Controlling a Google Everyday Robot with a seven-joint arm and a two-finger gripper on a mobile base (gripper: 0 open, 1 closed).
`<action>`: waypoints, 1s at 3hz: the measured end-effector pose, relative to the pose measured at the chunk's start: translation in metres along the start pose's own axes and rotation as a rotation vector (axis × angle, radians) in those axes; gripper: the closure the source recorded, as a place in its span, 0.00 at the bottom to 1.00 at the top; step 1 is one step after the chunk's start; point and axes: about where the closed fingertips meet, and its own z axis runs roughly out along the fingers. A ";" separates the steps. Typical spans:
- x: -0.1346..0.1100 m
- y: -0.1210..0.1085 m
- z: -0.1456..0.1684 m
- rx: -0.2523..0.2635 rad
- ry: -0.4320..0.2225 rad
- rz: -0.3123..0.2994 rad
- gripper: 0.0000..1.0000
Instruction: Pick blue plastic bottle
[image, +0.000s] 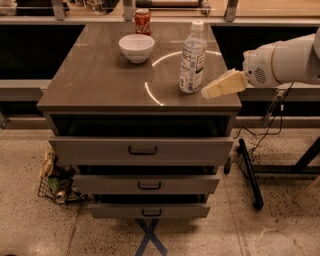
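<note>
The gripper, a cream-coloured wedge on the end of the white arm, hangs over the right front corner of the worktop, its tip pointing toward 8 o'clock; whether it is open or closed cannot be told. It holds nothing. The blue plastic bottle stands upright just beside the gripper tip, at 11 o'clock from it, apart from it as far as the view shows. The bottle is clear, with a white cap and a pale printed label, and it sits on the right half of the worktop, inside a pale ring visible on the surface. The white bowl stands at 10 o'clock from the bottle, well apart from it. The red soda can stands at 12 o'clock from the bowl, near the far edge. Below the worktop, three drawers each stand partly pulled out. On the floor, a wire basket lies at 8 o'clock from the cabinet, and a blue tape cross lies at 6 o'clock.
</note>
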 end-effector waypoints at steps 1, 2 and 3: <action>0.002 -0.001 0.014 0.005 -0.037 0.045 0.00; -0.010 -0.005 0.043 -0.018 -0.141 0.094 0.00; -0.026 -0.003 0.072 -0.070 -0.233 0.115 0.00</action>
